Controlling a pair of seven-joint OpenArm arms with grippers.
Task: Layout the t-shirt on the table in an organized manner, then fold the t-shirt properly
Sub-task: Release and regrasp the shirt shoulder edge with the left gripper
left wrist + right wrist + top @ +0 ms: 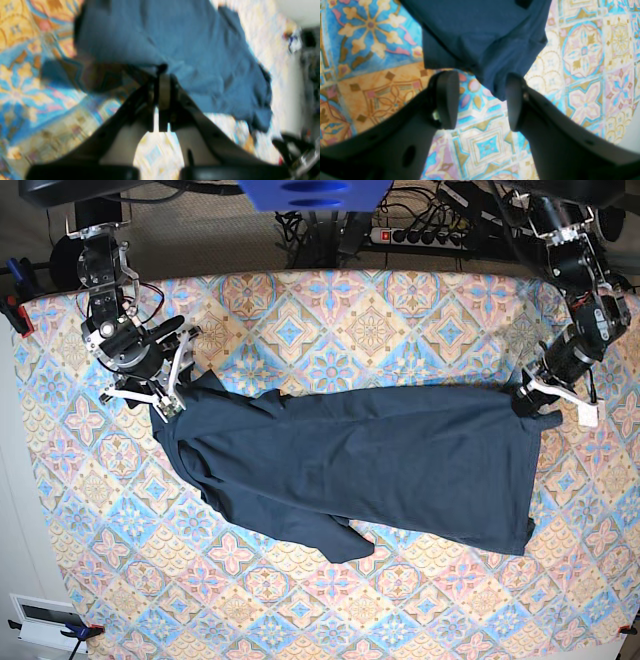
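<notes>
Behind the far edge of the table I see a tangle of black cables (330, 225), and by the near left corner a white power strip; a red clamp (20, 315) bites the cloth edge on the base view's left. None of it lies near the garment, and nothing stands between my arms and the cloth.

The plain dark navy short-sleeved t-shirt (365, 465) lies spread lengthwise across the middle of the table covered in blue, pink and cream diamond-tile patterned cloth (350, 610), somewhat wrinkled, with one sleeve flopped toward the near edge.

My left gripper (163, 75) sits at the shirt's corner on the base view's right. Its jaws are pressed together, pinching a fold of navy fabric at the hem edge; the wrist picture is blurred, yet the cloth clearly bunches into the tips.

My right gripper (482, 100) is at the opposite end, beside the shoulder area. Its jaws stand wide apart, and a drooping point of the shirt hangs between them, just beside one pad. I cannot tell whether it touches.
</notes>
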